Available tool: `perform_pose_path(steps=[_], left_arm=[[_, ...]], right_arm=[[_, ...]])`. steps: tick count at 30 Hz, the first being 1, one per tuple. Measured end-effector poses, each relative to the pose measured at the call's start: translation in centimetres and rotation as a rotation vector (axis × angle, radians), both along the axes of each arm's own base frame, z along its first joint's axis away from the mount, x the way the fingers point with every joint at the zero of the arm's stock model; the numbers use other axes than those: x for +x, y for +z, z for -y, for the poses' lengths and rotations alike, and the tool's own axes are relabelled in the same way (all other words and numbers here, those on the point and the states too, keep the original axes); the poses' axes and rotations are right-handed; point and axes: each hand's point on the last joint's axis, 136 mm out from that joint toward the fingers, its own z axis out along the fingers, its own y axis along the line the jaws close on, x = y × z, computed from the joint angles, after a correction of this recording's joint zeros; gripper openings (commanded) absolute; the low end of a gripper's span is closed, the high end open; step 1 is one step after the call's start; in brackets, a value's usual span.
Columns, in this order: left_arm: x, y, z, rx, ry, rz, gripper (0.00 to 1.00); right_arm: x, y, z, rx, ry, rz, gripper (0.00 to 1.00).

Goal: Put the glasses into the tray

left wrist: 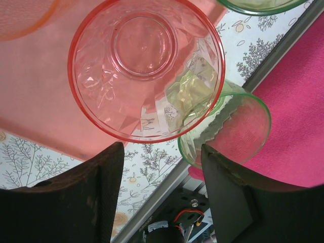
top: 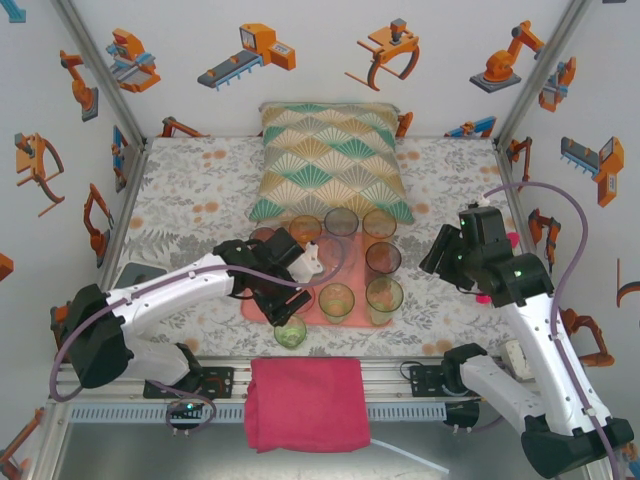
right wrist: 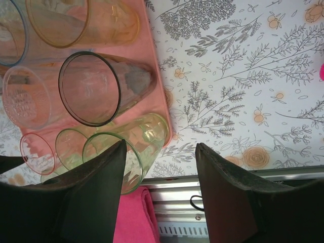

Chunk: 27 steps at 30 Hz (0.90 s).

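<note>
The left gripper (left wrist: 162, 147) hangs over the near left corner of the flat salmon-pink rectangular tray (left wrist: 35, 96); its jaws are apart with nothing between them. Just past its fingertips a pink see-through round tumbler (left wrist: 147, 68) stands upright on the tray, close to the near rim and not gripped; that placing suits a glass put just inside the nearest free spot.

Just off the tray's near edge, on the floral tablecloth (right wrist: 243, 76), stands a green see-through tumbler (left wrist: 238, 126); it is the one glass I can see outside the tray, very close to the pink one, though whether they touch I cannot tell. Further in on the tray the others stand upright in rows, among them a smoky grey tumbler (right wrist: 91, 88) and an amber tumbler (right wrist: 66, 20); they are packed close, presumably to leave room.

The right gripper (right wrist: 161, 146) hovers off the tray's right edge over the tablecloth, likewise spread and empty; probably it is kept clear of the left arm's reach. The green tumbler seems the next pick; the risk is nudging its pink neighbour.
</note>
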Motion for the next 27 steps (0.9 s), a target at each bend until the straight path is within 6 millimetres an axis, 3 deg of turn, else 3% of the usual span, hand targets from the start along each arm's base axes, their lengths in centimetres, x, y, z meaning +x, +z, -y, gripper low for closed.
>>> perform_pose_path(steps=[13,27], left_arm=[[-0.5,-1.3,-0.5,0.007,0.017,-0.01,0.5],[-0.8,-1.2,-0.2,-0.01,0.012,-0.004,0.43]], right_arm=[[-0.2,-0.1,0.1,-0.004,-0.002,-0.008,0.54],[-0.5,0.3,0.5,-0.008,-0.016,0.015,0.54]])
